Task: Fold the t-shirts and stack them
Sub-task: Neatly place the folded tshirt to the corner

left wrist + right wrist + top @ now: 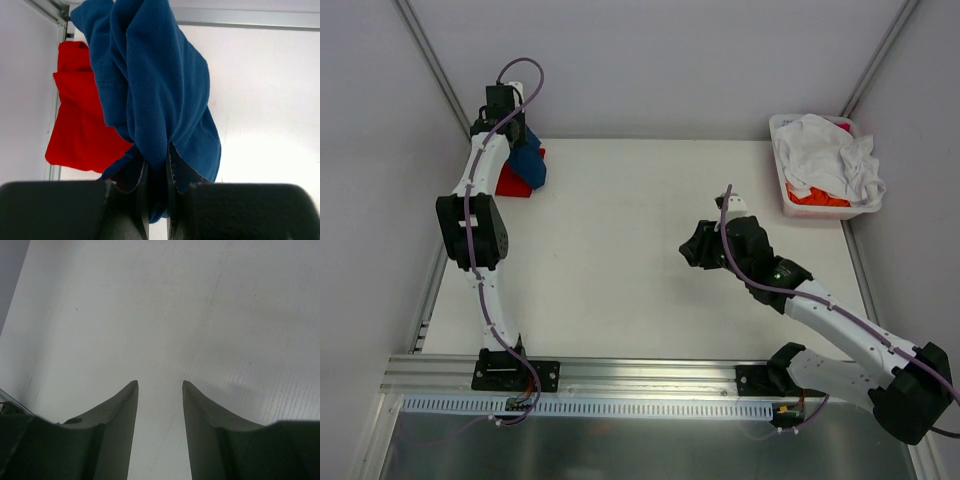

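The left gripper is seen closed almost completely, its two dark fingers pinched on a gathered fold of the navy blue t-shirt. The cloth is bunched between the jaws and hangs from them in a loose, twisted mass (its printed side is not turned toward either camera, so nothing on it can be read). In the top view the left gripper is found at the far left corner of the table, with the blue t-shirt held just off the pale surface.

Just beside the hanging blue cloth, nearer the left wall, the red t-shirt is laid flat on the table as a folded, roughly rectangular piece. From the wrist view the blue cloth overlaps the red one's right edge; whether the two are touching cannot be told.

The right gripper is held with its jaws well apart and nothing between them; only the bare white table is seen past the fingertips. In the top view this gripper is poised over the middle of the table, well apart from the left one and from all the cloth.

At the far right corner a white bin is placed on the table. It is filled with a crumpled white t-shirt, heaped above the rim, and an orange t-shirt is seen beneath it at the near side of the bin.
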Motion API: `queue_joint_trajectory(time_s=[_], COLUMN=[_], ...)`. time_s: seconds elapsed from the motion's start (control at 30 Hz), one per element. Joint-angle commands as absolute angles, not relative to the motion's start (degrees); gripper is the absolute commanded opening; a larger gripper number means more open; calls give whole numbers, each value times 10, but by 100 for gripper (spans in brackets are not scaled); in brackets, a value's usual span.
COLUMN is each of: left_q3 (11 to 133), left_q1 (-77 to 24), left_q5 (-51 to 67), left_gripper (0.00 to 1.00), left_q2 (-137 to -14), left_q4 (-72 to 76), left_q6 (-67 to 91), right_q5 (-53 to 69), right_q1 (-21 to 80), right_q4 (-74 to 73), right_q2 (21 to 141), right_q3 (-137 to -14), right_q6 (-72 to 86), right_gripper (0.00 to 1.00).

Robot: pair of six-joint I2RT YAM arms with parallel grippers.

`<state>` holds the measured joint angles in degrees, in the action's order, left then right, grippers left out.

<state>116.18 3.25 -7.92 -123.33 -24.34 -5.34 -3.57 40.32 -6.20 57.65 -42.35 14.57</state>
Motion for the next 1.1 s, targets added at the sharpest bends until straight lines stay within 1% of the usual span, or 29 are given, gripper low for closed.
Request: queue_joint_trajectory(time_s=[0.0, 0.17, 0.3, 0.6, 0.7, 0.83, 1.07], left_q3=[1197, 1208, 1213, 1263, 1268, 1271, 1266], left_q1=[25, 13, 38, 100, 103, 98, 103], left_q5=[-74, -79, -76, -94, -91, -81, -100], left_gripper=[0, 0, 0, 0, 0, 0, 0], left_q2=[-1187, -1177, -1196, -1328, -1344, -1350, -1364], left_q4=[-216, -215, -214, -212, -211, -211, -211], left_q6=[-66, -76, -72, -70, -70, -69, -69], right_q5=[-24, -16, -14, -22, -25, -19, -13], right_q1=[400, 401, 400, 399, 400, 400, 400], right_q4=[-28, -20, -20, -81, -85, -81, -73], right_q2=[583, 597, 591, 525, 506, 521, 532], right_q3=[-421, -419, -419, -412, -412, -417, -419], right_q6=[155, 161, 161, 151, 151, 152, 154], right_gripper=[44, 43, 44, 43, 44, 44, 43])
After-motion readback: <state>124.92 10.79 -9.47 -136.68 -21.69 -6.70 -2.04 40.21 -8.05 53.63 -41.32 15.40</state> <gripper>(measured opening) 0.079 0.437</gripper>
